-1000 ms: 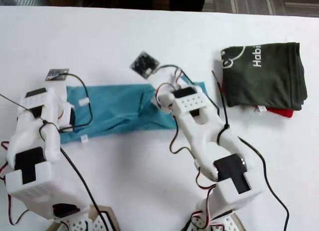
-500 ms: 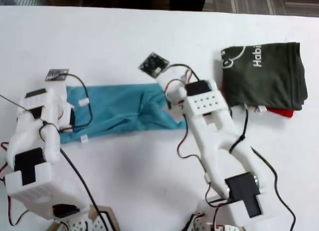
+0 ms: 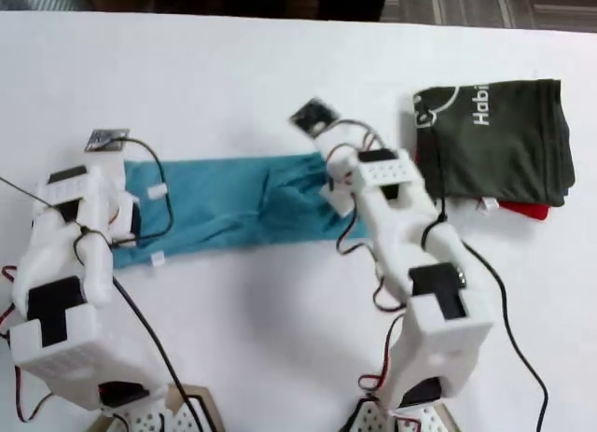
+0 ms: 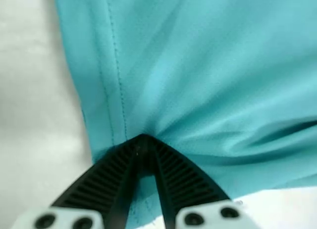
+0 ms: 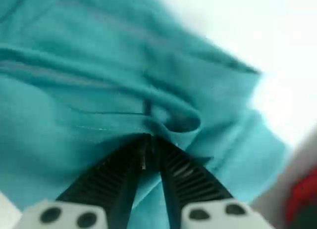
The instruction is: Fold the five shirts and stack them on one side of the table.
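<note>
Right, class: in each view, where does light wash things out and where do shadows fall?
High view: even light over the white table, no hard shadows. Right wrist view: the table glares white beyond the teal shirt, whose fold pocket is dark. Left wrist view: soft shade in the creases by the left tool.

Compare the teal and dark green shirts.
The teal shirt is a long strip; the green shirt is folded compactly. The left gripper and right gripper pinch the teal shirt; nothing holds the green shirt. The green shirt lies on a red shirt; the teal shirt lies alone. Both are on the table.
</note>
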